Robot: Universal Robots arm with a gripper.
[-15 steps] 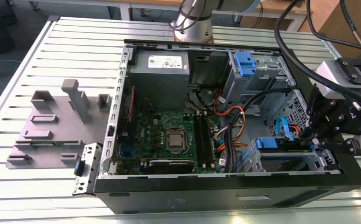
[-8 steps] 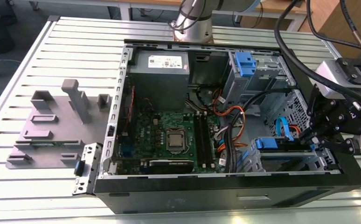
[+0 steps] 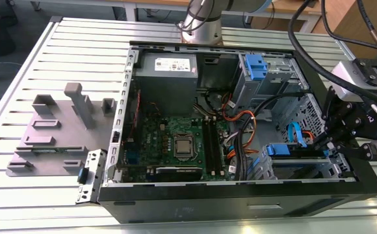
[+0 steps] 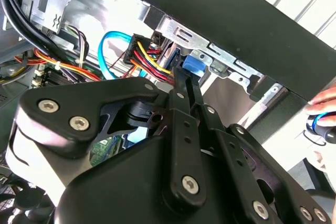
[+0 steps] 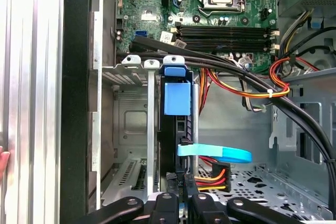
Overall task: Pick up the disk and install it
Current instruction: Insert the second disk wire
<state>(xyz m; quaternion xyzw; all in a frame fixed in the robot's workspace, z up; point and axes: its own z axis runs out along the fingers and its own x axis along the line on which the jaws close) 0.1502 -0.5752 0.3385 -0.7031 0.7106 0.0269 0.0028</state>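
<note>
My gripper (image 3: 344, 141) hung over the corner of the open computer case (image 3: 195, 207) at the exterior view's right, just above the drive cage (image 3: 299, 165). In the first wrist view the disk (image 5: 176, 129) stood on edge in a slot of that cage, its blue bracket tab (image 5: 176, 95) uppermost, with a light blue cable (image 5: 215, 153) and a bundle of red, yellow and black wires (image 5: 212, 177) at its end. My fingers (image 5: 168, 205) were closed narrowly on the disk's edge. The motherboard (image 5: 210, 3) lay beyond. A person's hand (image 4: 323, 111) showed beside the case in the second wrist view.
</note>
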